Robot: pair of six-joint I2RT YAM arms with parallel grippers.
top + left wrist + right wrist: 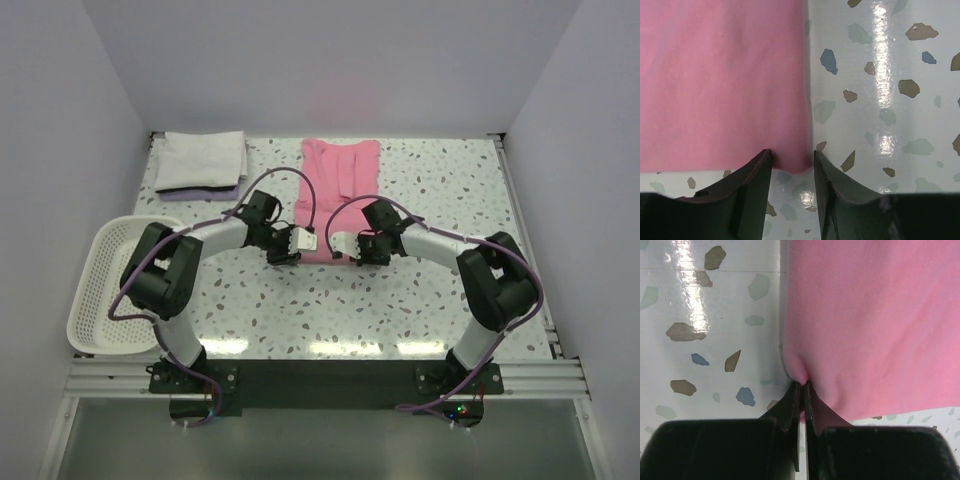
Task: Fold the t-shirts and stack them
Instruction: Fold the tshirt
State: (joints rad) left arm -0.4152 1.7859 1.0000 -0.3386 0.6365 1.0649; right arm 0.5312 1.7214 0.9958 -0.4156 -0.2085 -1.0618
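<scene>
The pink t-shirt (340,185) lies flat in a long folded strip at the table's middle back. The white t-shirt (203,160) is a folded rectangle at the back left. My left gripper (296,243) is at the pink shirt's near left corner. In the left wrist view it (792,161) is open, its fingers either side of the pink corner (720,80). My right gripper (345,246) is at the near right corner. In the right wrist view it (802,386) is shut, pinching the pink cloth (870,315) at its edge.
A white mesh basket (92,290) stands at the left table edge beside my left arm. The terrazzo tabletop (330,310) runs between the shirts and the arm bases. White walls close the back and sides.
</scene>
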